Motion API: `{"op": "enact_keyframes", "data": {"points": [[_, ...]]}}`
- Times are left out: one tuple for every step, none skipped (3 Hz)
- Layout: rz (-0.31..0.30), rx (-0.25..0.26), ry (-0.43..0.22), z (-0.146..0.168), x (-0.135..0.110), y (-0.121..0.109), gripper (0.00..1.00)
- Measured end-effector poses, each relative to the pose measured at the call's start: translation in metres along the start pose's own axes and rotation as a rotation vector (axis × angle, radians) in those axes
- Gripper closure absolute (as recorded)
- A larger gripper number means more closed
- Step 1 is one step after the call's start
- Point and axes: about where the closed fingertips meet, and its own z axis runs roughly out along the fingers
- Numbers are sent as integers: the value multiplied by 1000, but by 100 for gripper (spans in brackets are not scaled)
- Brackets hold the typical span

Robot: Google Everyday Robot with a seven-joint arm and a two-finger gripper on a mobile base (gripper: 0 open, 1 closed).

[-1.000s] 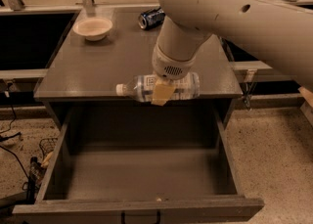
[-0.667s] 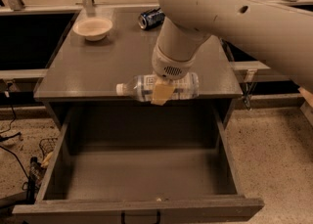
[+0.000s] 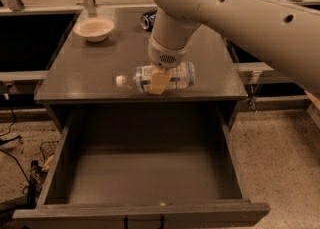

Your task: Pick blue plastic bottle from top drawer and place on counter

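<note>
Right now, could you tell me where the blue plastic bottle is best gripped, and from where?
Mid-body of the blue plastic bottle, from above: it lies sideways, cap left, so its sides face front and back. The gripper straddles it there.

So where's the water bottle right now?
The blue plastic bottle lies sideways, cap left, at the front edge of the counter, behind the open top drawer, with the pincer clamped round its middle.

Blue plastic bottle (image 3: 183,74) on side, cap left, near counter (image 3: 90,70) front edge, under gripper (image 3: 159,82); top drawer (image 3: 142,214) open
</note>
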Motion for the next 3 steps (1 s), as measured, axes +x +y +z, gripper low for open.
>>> {"op": "enact_keyframes", "data": {"points": [[-24,-19,14,16,-5,-28,100],[-37,-56,37,42,-8,-57,100],[-43,-81,-4,44,-8,-55,100]]}}
